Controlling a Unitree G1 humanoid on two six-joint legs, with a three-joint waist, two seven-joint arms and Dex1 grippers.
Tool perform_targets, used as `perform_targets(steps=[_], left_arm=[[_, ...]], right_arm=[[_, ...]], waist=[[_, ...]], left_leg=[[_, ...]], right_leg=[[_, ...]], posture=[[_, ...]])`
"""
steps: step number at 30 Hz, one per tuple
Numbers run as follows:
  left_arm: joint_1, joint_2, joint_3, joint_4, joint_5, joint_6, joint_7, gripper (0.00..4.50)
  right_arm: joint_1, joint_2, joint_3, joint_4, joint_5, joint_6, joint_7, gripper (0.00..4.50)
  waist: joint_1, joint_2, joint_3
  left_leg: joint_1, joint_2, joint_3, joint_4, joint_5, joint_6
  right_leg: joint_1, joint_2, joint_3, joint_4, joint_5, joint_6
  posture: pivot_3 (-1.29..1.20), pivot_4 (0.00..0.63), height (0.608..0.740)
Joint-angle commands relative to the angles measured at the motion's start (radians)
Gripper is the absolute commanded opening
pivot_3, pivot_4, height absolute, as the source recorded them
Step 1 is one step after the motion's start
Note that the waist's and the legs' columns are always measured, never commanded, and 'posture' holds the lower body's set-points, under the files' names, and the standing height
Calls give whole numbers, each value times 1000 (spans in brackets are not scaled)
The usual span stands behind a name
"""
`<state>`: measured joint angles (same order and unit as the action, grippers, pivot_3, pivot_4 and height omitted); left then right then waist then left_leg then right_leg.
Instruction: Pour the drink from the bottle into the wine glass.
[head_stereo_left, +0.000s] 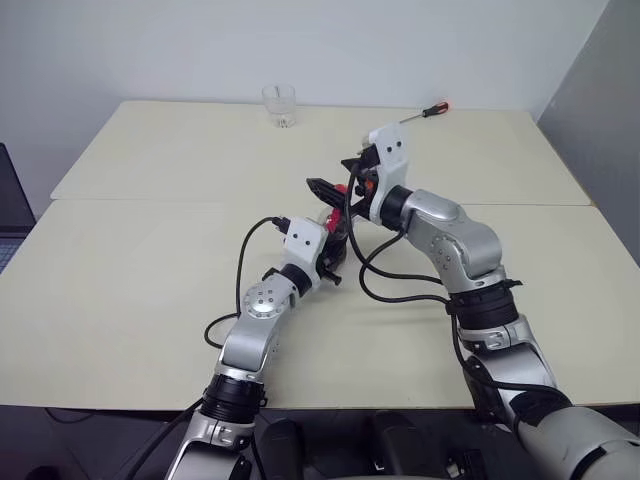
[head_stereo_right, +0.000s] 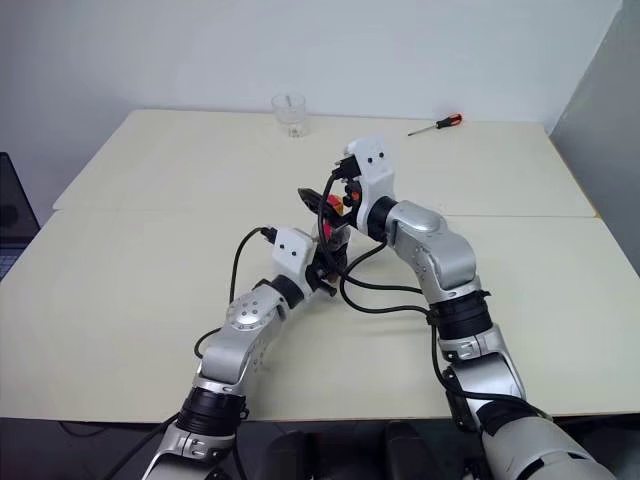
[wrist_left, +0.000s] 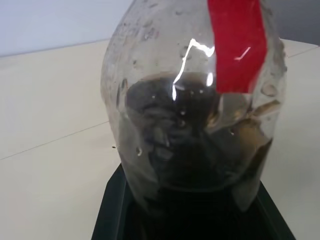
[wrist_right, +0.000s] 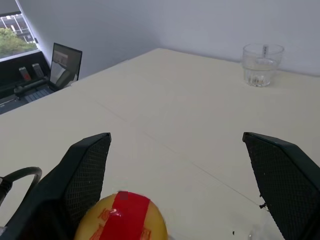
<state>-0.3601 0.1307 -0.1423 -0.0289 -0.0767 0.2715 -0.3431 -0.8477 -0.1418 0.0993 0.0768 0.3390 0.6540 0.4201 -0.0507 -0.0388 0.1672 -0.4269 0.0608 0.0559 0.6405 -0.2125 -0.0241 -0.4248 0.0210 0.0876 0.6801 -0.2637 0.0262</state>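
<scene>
Our left claw (head_stereo_left: 338, 243) grips the bottle (wrist_left: 192, 115); right claw (wrist_right: 192, 182) gapes wide above its cap (wrist_right: 121, 218), so a crooked close could slip off.

Looks like an office or lab room: plain cream tabletop (head_stereo_left: 150, 260), bare white wall (head_stereo_left: 300, 40), laptop (wrist_right: 65, 62) at the edge, screwdriver (head_stereo_left: 428, 111) lying out.

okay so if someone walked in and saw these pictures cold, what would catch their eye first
Mid-table, the left tool is shut on the bottle of dark drink, while the right tool hangs wide open just above its yellowish cap. At the table's far edge stand a clear tumbler and a red-handled screwdriver.
</scene>
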Motion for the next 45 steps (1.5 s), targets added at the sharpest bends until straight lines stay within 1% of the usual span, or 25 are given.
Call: perform_targets(steps=[1,6,19,22,29,30,36,40,45], left_arm=[[-16,6,29,-42,-9,-31,4,979],[-24,7,30,-33,-10,-34,4,979],[-32,5,26,-24,-10,-39,1,926],[-34,8,30,-21,-9,-41,1,925],[-38,11,32,-18,-9,-44,2,924],[-39,11,32,-18,-9,-45,1,924],[-41,8,31,-12,-10,-46,1,917],[-42,10,31,-9,-11,-47,-1,917],[-41,8,29,-8,-10,-50,-2,917]], right_arm=[[16,-52,-76,-86,19,31,-9,4500],[51,-81,-74,-166,43,84,-9,4500],[82,-101,-62,-234,54,125,3,4500],[90,-97,-53,-255,61,134,10,3940],[98,-87,-37,-284,71,150,4,1454],[98,-87,-36,-287,73,151,3,1202],[97,-95,-40,-294,73,153,6,1204],[88,-91,-67,-284,77,127,0,1204],[74,-20,-176,-281,182,154,-42,1204]], waist=[[0,0,0],[-1,0,0],[0,0,0],[0,0,0],[0,0,0],[0,0,0],[0,0,0],[0,0,0],[0,0,0]], left_leg=[[0,0,0,0,0,0],[0,0,0,0,0,0],[0,0,0,0,0,0],[0,0,0,0,0,0],[0,0,0,0,0,0],[0,0,0,0,0,0],[0,0,0,0,0,0],[0,0,0,0,0,0],[0,0,0,0,0,0]], right_leg=[[0,0,0,0,0,0],[0,0,0,0,0,0],[0,0,0,0,-1,1],[0,0,0,0,-1,1],[0,0,0,0,-1,1],[0,0,0,0,-1,1],[0,0,0,0,-1,1],[0,0,0,0,-1,1],[0,0,0,0,-1,1]], posture=[[0,150,740],[0,150,740],[0,150,740],[0,150,740],[0,150,740],[0,150,740],[0,150,740],[0,150,740],[0,150,740]])
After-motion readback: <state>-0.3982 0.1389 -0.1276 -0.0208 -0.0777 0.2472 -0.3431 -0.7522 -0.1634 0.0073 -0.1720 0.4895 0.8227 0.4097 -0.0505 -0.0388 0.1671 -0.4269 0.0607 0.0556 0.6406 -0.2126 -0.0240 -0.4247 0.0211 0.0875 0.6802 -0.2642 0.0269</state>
